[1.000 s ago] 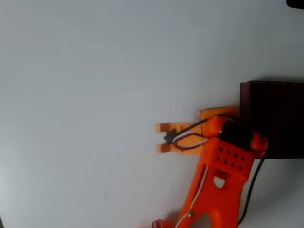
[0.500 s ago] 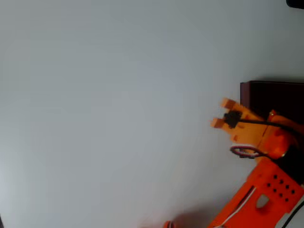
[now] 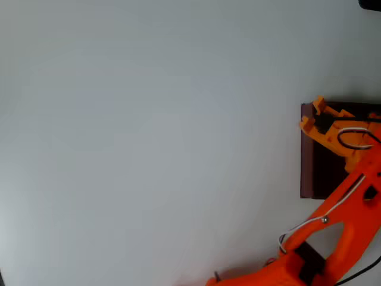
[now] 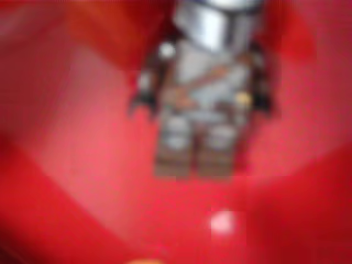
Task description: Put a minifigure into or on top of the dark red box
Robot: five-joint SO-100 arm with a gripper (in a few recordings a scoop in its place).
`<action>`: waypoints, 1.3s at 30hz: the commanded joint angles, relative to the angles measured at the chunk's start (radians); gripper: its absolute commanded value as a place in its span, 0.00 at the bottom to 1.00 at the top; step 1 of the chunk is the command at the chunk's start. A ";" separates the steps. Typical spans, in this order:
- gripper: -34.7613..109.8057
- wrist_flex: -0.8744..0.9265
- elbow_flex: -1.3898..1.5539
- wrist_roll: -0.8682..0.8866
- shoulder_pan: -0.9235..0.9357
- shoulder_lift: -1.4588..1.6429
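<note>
In the overhead view the orange pincer (image 3: pixel 312 114) sits over the upper left corner of the dark red box (image 3: pixel 307 173), its two fingertips projecting past the box's left wall, with the orange arm (image 3: pixel 339 232) running down and to the right of it and the white table (image 3: pixel 149 143) spreading to its left. A small dark shape appears just behind the fingertips, between the half-open jaws. In the blurred wrist view the minifigure (image 4: pixel 203 93) lies loose in the box below the open pincer, head toward the top edge and legs downward, against the red inside of the box.
</note>
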 commanded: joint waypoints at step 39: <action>0.34 -0.453 2.183 0.236 -1.335 2.421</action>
